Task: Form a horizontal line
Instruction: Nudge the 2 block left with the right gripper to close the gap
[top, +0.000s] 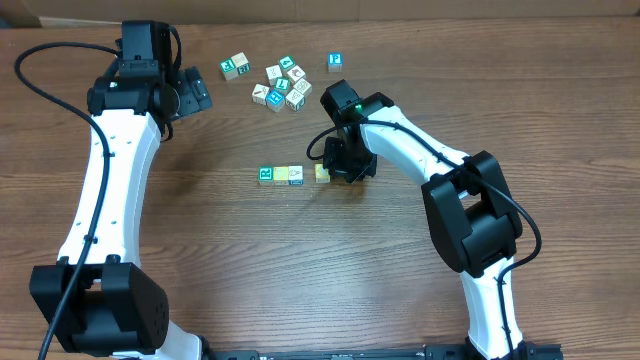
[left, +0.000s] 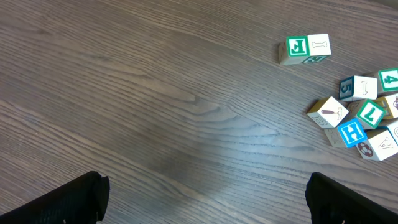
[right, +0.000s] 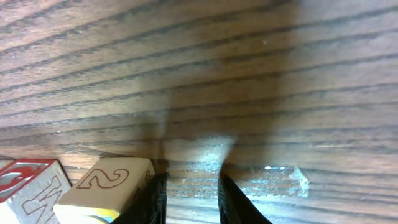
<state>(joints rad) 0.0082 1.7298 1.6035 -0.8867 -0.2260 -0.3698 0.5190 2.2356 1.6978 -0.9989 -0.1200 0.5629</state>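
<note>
Right pincer (right: 191, 182) barely parted, empty, beside stray yellow cube (top: 322, 172): nudge it flush against the three-cube row (top: 281, 175), staying level; left pincer (left: 205, 190) wide open.

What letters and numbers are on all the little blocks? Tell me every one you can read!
"2" on the pale block, right wrist view.
"H", blue, on a block in the pile.
"7", green, on the block next to it.
"4", green, on the block at the picture's edge.
"R", teal, on the line's left block, overhead.
"E", green, on a block apart from the pile.
"5", blue, on a block in the pile.
Some other blocks have marks too small or blurred to read.
</note>
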